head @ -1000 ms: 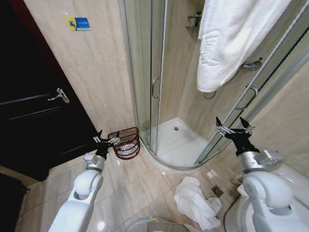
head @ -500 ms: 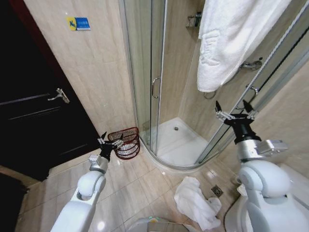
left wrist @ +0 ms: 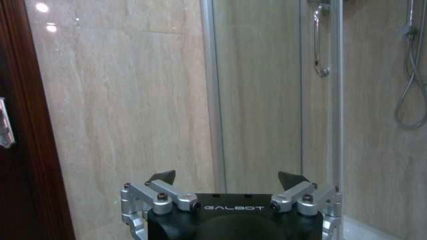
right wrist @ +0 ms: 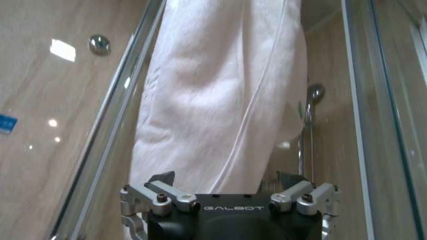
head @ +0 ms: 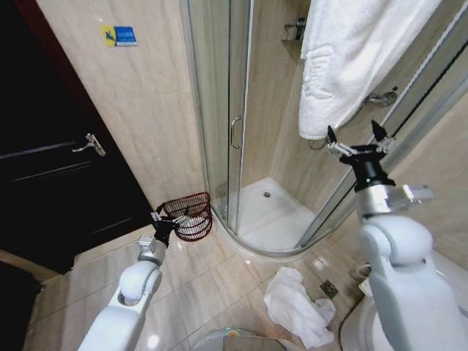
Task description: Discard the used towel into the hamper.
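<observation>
A large white towel (head: 351,58) hangs over the glass shower door, and the right wrist view faces it close up (right wrist: 220,100). My right gripper (head: 353,131) (right wrist: 227,176) is raised just under the towel's lower edge, open and holding nothing. A second white towel (head: 296,307) lies crumpled on the floor tiles by my base. The hamper (head: 189,214), a small dark red wire basket, stands on the floor against the wall beside the shower. My left gripper (head: 170,217) (left wrist: 228,177) hangs open and empty in front of the hamper's near side.
The curved glass shower enclosure (head: 234,131) with its white tray (head: 270,216) is straight ahead. A dark door (head: 66,168) with a lever handle is on the left. A floor drain (head: 328,289) sits near the crumpled towel.
My right gripper has risen, from level with the shower door handle to just below the hanging towel. The left gripper has sunk a little and shifted towards the hamper.
</observation>
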### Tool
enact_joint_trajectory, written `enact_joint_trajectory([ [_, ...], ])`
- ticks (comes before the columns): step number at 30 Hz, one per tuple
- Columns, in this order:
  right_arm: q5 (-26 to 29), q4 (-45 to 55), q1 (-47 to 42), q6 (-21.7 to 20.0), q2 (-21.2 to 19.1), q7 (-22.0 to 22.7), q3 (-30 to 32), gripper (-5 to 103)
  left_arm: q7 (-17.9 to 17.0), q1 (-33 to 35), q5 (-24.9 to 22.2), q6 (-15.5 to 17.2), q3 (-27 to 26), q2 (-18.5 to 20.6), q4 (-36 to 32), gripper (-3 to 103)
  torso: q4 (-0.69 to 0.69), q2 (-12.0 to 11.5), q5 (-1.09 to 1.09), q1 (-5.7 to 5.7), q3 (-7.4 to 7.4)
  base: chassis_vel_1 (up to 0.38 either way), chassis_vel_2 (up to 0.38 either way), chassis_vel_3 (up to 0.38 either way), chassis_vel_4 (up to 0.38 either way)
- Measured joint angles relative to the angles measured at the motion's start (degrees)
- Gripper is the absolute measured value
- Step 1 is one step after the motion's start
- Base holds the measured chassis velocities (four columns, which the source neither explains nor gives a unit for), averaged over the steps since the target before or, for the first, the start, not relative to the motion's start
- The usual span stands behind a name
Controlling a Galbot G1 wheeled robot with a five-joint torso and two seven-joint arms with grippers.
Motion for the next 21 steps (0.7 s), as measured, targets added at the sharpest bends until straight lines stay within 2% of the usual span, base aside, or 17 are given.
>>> enact_joint_trajectory([
  [2,1.86,-0.87,3.47,0.15,-2.55,0.20,-0.29,100,0.00,0.31,-0.01,-0.02,-0.47,0.02,0.22,100,0.00,0.00,-0.01,0.00,0.00,0.000,0.000,0.000,0.000],
  [3,1.86,-0.87,3.47,0.15,-2.55,0.20,-0.29,100,0.00,0.31,-0.01,-0.02,-0.47,0.02,0.22,100,0.00,0.00,-0.01,0.00,0.00,0.000,0.000,0.000,0.000],
  [7,6.01,-1.77,9.75,-1.62,-7.30,0.73,-1.39,100,0.00,0.01,0.32,-0.05,0.27,-0.66,1.00,100,0.00,0.00,-0.03,-0.02,-0.01,0.000,0.000,0.000,0.000],
  [8,6.01,-1.77,9.75,-1.62,-7.30,0.73,-1.39,100,0.00,0.01,0.32,-0.05,0.27,-0.66,1.00,100,0.00,0.00,-0.03,-0.02,-0.01,0.000,0.000,0.000,0.000],
  [12,9.48,-5.11,16.62,-1.22,-12.11,1.07,-3.48,100,-0.17,-0.69,0.47,0.26,1.61,-1.20,1.32,100,-0.01,0.00,-0.02,-0.01,0.00,0.000,0.000,0.000,0.000],
  [17,11.62,-7.64,21.89,-0.66,-14.59,1.03,-5.66,100,-0.24,-0.58,0.45,0.42,1.34,-1.21,1.34,100,-0.01,0.00,-0.01,-0.01,0.00,0.000,0.000,0.000,0.000],
  [21,13.03,-10.36,30.80,-0.34,-15.88,1.03,-9.97,100,-0.26,0.04,0.40,0.22,0.17,-1.07,1.45,100,0.00,0.00,-0.02,-0.01,-0.01,0.000,0.000,0.000,0.000],
])
